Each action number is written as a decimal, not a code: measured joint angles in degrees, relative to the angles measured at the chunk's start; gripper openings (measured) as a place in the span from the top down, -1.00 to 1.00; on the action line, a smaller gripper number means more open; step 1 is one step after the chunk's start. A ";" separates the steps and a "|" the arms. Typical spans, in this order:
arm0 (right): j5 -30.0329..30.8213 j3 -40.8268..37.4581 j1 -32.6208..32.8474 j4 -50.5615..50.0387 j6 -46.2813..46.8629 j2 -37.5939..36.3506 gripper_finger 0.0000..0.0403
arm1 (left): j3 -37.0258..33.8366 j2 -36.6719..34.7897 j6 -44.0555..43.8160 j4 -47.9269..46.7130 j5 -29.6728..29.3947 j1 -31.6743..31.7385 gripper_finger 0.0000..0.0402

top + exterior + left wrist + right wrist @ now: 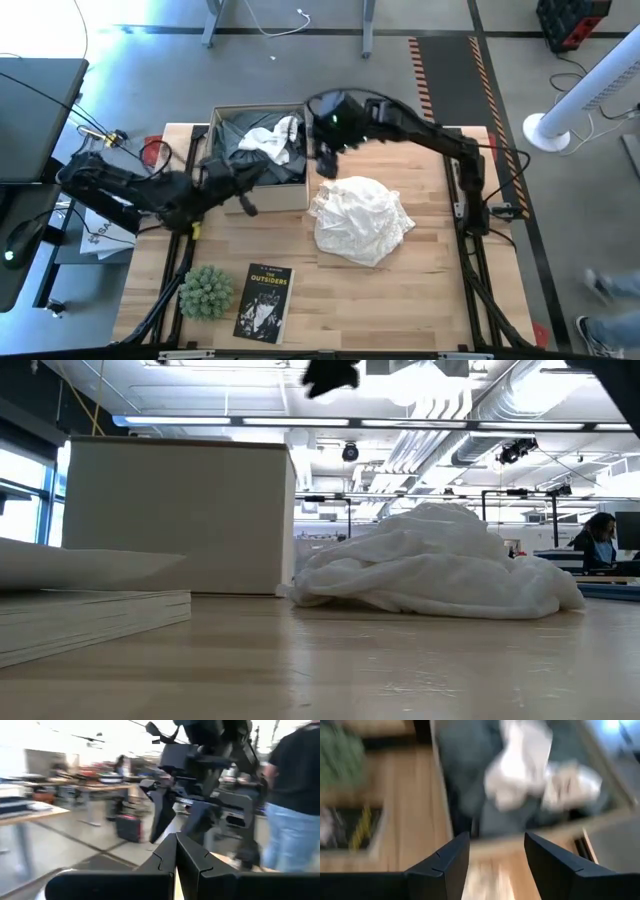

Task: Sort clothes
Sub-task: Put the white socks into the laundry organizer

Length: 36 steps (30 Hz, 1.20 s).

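Observation:
A tan cardboard box (225,192) stands at the table's far left-centre. In it lie a dark grey garment (235,140) and a white garment (275,138), which also show in the right wrist view (520,770). A crumpled white garment (360,220) lies in a heap on the table, right of the box; it also shows in the low view (430,570). My right gripper (325,165) is open and empty in the air by the box's right wall (492,850). My left gripper (247,205) is shut and empty by the box's near wall (175,855).
A book (265,300) and a small green plant (205,290) sit near the table's front left. The low view shows the book (90,610) and the box (180,515). A person in jeans (292,810) stands beyond the table. Bare wood lies at the front right.

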 joint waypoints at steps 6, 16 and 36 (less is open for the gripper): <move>16.34 -0.11 8.18 -18.32 6.64 -0.86 0.08 | 3.81 5.80 -8.56 -15.86 10.06 17.13 1.00; 44.82 -3.47 23.98 -24.68 28.10 -1.61 0.09 | -2.38 18.13 -17.60 -25.34 28.92 44.54 1.00; 55.55 -14.14 34.93 -24.71 36.55 -5.75 0.09 | 1.41 13.08 -13.26 -36.87 38.69 55.88 1.00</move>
